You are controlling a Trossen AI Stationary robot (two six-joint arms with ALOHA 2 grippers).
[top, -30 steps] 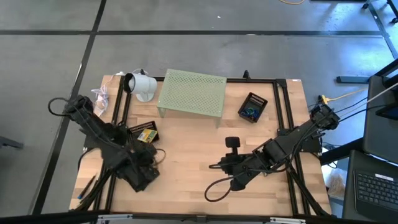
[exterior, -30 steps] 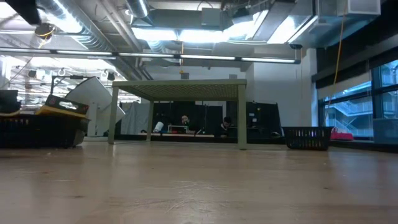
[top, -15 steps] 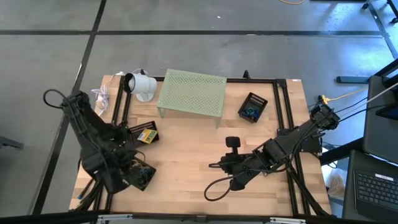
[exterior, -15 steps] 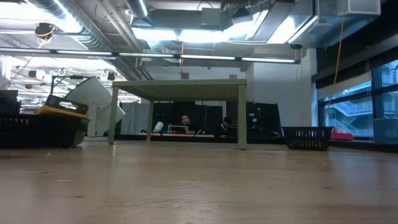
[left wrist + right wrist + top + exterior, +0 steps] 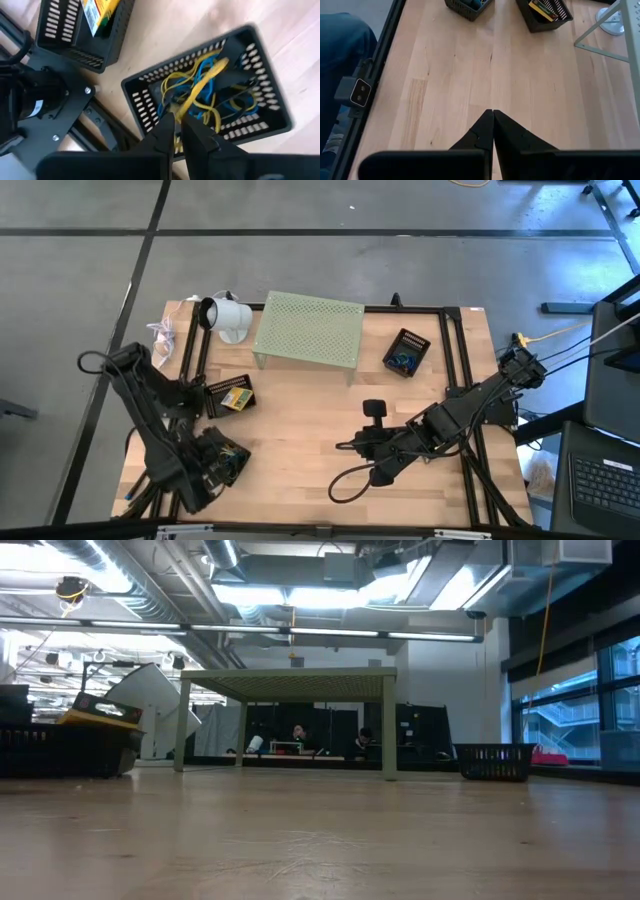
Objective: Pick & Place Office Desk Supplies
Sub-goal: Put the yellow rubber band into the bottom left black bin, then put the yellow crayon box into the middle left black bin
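The left gripper [image 5: 177,131] hangs just above a black slotted bin [image 5: 260,80], its fingers nearly together with a yellow rubber band between them; yellow and blue rubber bands [image 5: 200,92] lie tangled in the bin directly below its tips. The right gripper [image 5: 493,131], fingers together and empty, rests over bare worktop [image 5: 455,75], well apart from 2 other bins.

A pale green perforated metal riser [image 5: 308,328] is standing at the far side of the light wooden table [image 5: 310,440], with a white cup-shaped object [image 5: 227,317] lying just beside its left end.
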